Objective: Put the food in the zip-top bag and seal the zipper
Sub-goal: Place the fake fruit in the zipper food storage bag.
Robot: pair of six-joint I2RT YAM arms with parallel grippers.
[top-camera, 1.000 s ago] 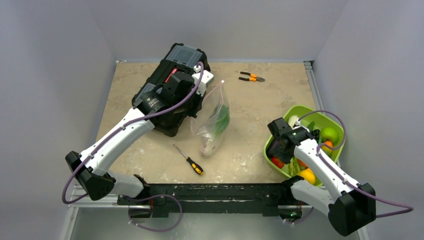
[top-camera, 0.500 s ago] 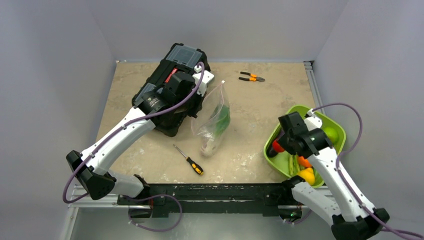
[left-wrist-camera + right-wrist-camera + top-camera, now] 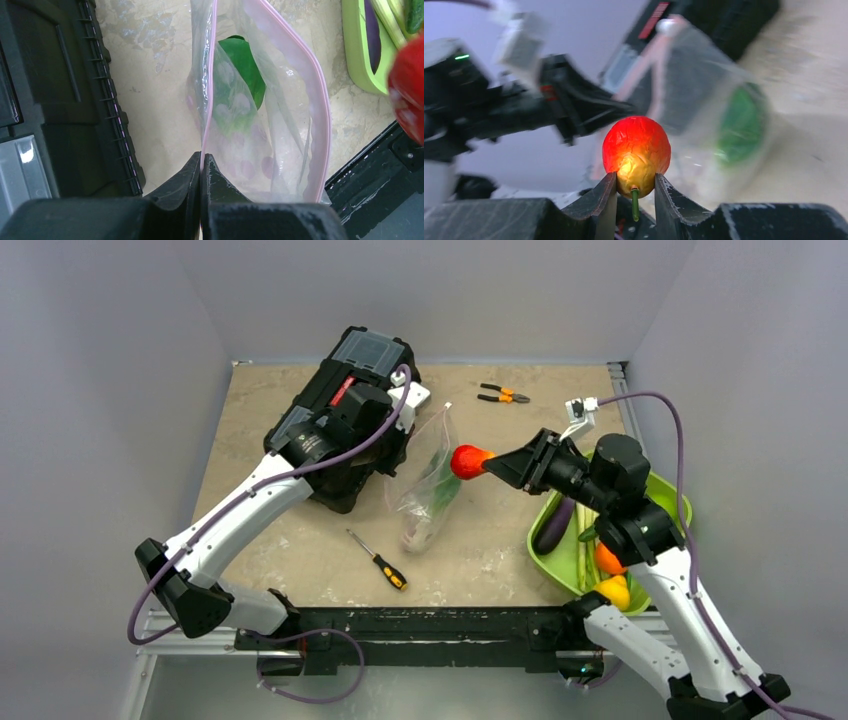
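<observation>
Left pincer [image 3: 201,159] is shut tight on the zipper [image 3: 320,90] lip of the zip-top bag [image 3: 425,490]. It lifts that edge, which we judge is to hold the mouth agape. Right pincer [image 3: 635,176], partly closed, grips a red toy fruit [image 3: 466,461] by its stem end, in the air just beside the bag's mouth. One leafy green [image 3: 244,62] lies inside the bag. The remaining food sits in the bowl [image 3: 540,545] on the counter [image 3: 500,530], farther off on that same side.

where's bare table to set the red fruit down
Bare table between the bag and bowl, right of the screwdriver. Another patch at the far edge, between toolbox and pliers. Crowded: the bag mouth beside the toolbox, and the bowl itself.
</observation>
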